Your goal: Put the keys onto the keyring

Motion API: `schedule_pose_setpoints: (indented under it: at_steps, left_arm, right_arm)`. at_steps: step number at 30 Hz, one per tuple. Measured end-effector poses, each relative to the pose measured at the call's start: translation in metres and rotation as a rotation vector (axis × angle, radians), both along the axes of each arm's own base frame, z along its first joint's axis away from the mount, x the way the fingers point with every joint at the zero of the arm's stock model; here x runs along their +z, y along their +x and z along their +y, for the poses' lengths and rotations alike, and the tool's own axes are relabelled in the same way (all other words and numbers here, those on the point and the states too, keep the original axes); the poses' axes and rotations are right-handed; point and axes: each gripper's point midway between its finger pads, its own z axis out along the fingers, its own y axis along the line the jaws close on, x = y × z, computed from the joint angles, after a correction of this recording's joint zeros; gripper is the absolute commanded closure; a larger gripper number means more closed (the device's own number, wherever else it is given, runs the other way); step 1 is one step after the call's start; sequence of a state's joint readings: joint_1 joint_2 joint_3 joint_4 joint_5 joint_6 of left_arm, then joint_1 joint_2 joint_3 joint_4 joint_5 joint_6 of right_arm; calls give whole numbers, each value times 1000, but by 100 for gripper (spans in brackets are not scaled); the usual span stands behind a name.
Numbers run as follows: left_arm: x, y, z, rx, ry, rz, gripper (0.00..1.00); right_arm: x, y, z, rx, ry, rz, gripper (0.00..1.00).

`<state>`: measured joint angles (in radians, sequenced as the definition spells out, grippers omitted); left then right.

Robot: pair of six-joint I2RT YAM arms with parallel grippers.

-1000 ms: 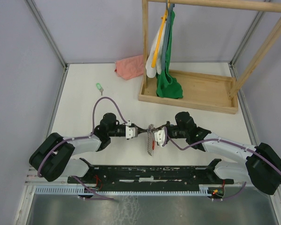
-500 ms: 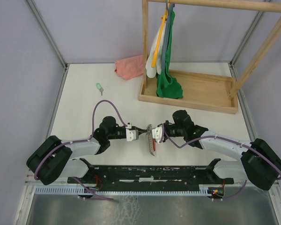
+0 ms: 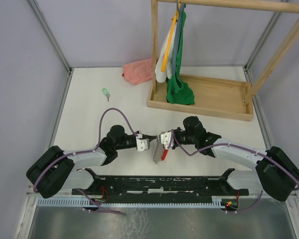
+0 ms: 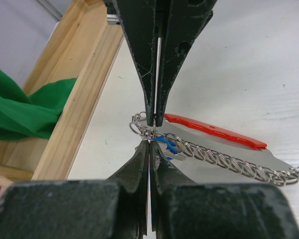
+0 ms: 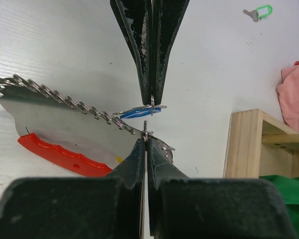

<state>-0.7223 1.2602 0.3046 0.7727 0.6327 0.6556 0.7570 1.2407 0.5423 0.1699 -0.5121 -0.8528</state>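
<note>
Top external | shifted left | left pincer pinches blue key | right pincer pinches keyring

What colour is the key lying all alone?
The key has a light green head; right wrist view shows it best.

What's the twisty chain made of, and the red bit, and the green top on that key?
The chain looks like shiny silver metal: woven wire links that glint. The red strap looks like smooth plastic, maybe rubber. The green key head looks like glossy plastic, though it is small.
</note>
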Motion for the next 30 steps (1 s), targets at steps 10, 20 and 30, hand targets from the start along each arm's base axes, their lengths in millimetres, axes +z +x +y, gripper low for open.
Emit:
schedule_pose_setpoints:
  at_steps: [10, 20, 30]
  left_arm:
    - [-13, 10, 4, 59, 29, 16, 97]
    - [-10, 10, 3, 56, 17, 4, 97]
    - [-9, 9, 3, 51, 11, -1, 97]
  right_arm:
    - [11, 3, -3, 4, 21, -87, 99]
    - [12, 4, -3, 17, 17, -116, 99]
    - [11, 4, -1, 26, 16, -121, 99]
